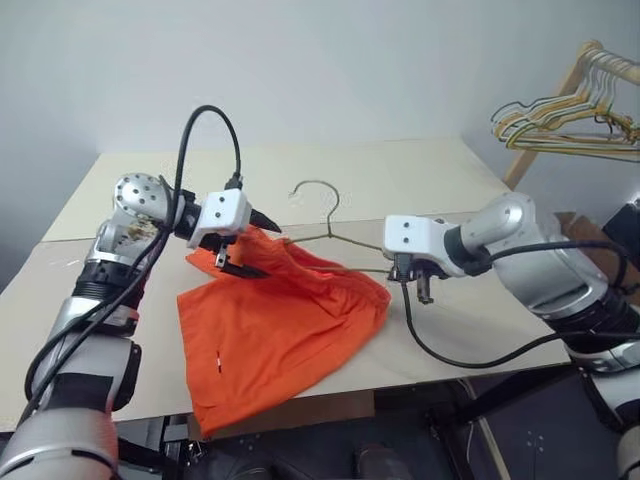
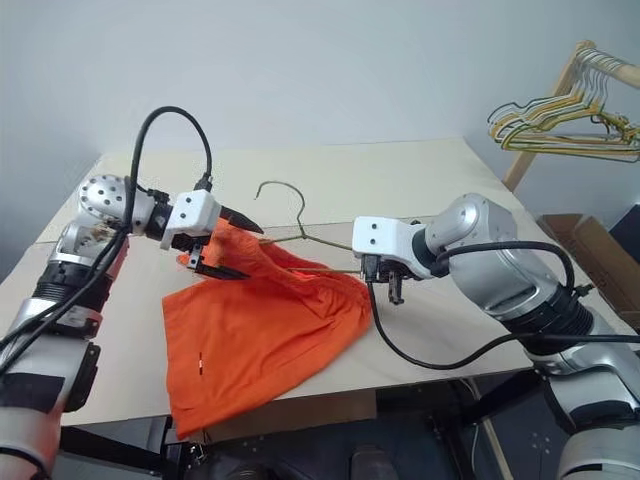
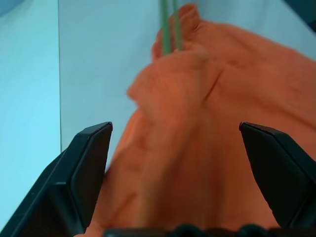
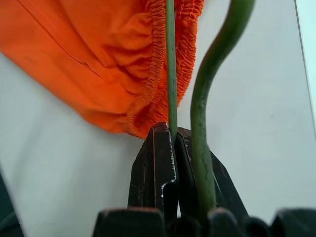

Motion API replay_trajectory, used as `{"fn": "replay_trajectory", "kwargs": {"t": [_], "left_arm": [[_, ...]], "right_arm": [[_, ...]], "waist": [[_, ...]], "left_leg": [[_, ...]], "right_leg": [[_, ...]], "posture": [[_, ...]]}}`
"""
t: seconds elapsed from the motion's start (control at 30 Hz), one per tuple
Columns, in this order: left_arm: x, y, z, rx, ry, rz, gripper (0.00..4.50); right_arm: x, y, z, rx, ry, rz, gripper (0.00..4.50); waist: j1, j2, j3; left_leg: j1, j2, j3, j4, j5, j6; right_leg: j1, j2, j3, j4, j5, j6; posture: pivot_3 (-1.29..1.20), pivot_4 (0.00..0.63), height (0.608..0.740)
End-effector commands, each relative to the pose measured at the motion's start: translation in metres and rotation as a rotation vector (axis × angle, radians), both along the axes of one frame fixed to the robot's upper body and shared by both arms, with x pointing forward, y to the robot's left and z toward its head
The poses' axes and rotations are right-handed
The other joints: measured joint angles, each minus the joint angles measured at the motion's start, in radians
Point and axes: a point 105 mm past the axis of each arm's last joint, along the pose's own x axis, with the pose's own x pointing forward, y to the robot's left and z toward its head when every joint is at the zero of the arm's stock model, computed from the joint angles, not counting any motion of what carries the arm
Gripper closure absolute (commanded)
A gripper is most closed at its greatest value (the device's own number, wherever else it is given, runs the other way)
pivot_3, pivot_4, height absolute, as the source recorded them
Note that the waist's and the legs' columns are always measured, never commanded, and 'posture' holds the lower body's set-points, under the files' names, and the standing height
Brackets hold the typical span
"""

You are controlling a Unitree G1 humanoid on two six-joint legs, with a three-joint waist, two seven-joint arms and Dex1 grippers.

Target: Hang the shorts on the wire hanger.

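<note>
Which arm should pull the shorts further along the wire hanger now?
Left. The left gripper is open right at the shorts, while the right gripper is shut on the wire hanger.

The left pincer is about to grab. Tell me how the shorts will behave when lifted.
The shorts will likely go floppy and sag: they already lie in folds and hang over the table edge. Probably light. The gathered waistband may bunch on the hanger.

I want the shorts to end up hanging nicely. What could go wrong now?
The right gripper pinches only thin wire of the wire hanger, so it might twist or slip. The open left gripper hasn't closed on the shorts; grabbing too little fabric could pull them off. Part hangs over the table edge and may slide.
</note>
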Motion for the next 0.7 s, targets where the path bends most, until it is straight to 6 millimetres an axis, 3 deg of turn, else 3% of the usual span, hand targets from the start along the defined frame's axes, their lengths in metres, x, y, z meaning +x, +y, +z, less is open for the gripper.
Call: {"fn": "replay_trajectory", "kwargs": {"t": [0.03,0.17,0.4,0.7], "left_arm": [[0.004,-0.004,0.009,0.01,-0.012,-0.012,0.01],[0.005,-0.007,0.005,0.015,0.01,-0.019,0.01],[0.003,-0.004,0.005,0.015,0.023,-0.027,0.01],[-0.004,0.004,-0.013,0.175,0.097,-0.04,0.01]], "right_arm": [[-0.009,0.006,0.021,0.062,0.036,0.029,4.5],[-0.01,0.008,0.018,0.046,0.066,0.039,4.5],[-0.005,0.01,-0.004,0.001,0.137,0.006,4.5],[-0.003,0.019,-0.003,0.03,0.177,0.024,4.5]], "waist": [[-0.006,0.0,0.0],[-0.009,0.0,0.0],[-0.012,0.0,0.0],[-0.009,0.0,0.0]], "left_leg": [[0.0,0.0,0.0,0.0,0.0,0.0],[0.0,0.0,0.0,0.0,0.0,0.0],[0.0,0.0,0.0,0.002,-0.001,0.001],[0.0,0.0,-0.001,0.003,-0.001,0.003]], "right_leg": [[0.0,0.0,0.0,0.0,0.0,0.0],[0.0,0.0,0.0,0.001,0.0,0.0],[-0.001,0.0,0.001,0.006,0.0,0.0],[-0.001,0.0,0.001,0.007,0.0,0.0]], "posture": [[-0.14,0.0,0.74],[-0.14,0.0,0.74],[-0.13,0.0,0.74],[-0.11,0.0,0.74]]}}
